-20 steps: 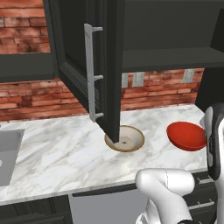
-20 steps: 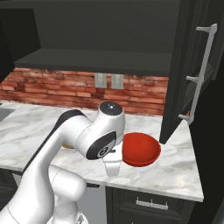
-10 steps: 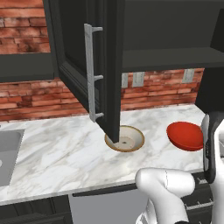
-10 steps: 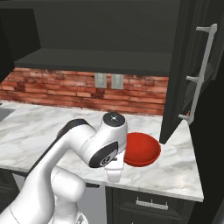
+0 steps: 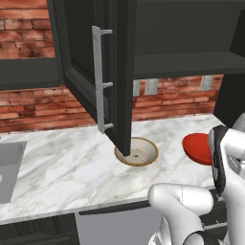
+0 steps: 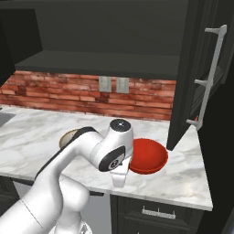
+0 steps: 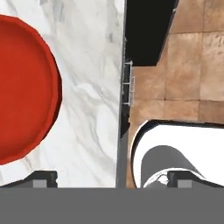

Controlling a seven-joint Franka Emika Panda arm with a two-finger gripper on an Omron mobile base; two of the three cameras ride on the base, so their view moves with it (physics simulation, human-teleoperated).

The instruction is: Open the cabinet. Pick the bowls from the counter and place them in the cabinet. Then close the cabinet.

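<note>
The cabinet (image 5: 182,33) stands open, its left door (image 5: 117,72) swung out over the counter (image 5: 62,167) and its right door (image 6: 187,91) swung out too. Under the left door's corner sits the tan-rimmed bowl (image 5: 136,152), which is half hidden behind my arm in the right base view (image 6: 67,136). The red bowl (image 6: 148,156) (image 5: 197,147) rests on the counter further right. My gripper (image 7: 113,179) (image 6: 119,177) points down over the counter's front edge beside the red bowl (image 7: 22,87). It is open, with nothing between its fingertips (image 7: 41,178).
A grey sink (image 5: 7,165) lies at the counter's far left. A brick backsplash with outlets (image 6: 114,84) runs behind. Dark lower drawers with a short handle (image 6: 157,212) sit below the counter edge, and brown floor tiles (image 7: 192,74) show beyond it.
My arm has dropped a little and shifted slightly right toward the red bowl. The gripper stays open, and the bowls and doors have not moved.
</note>
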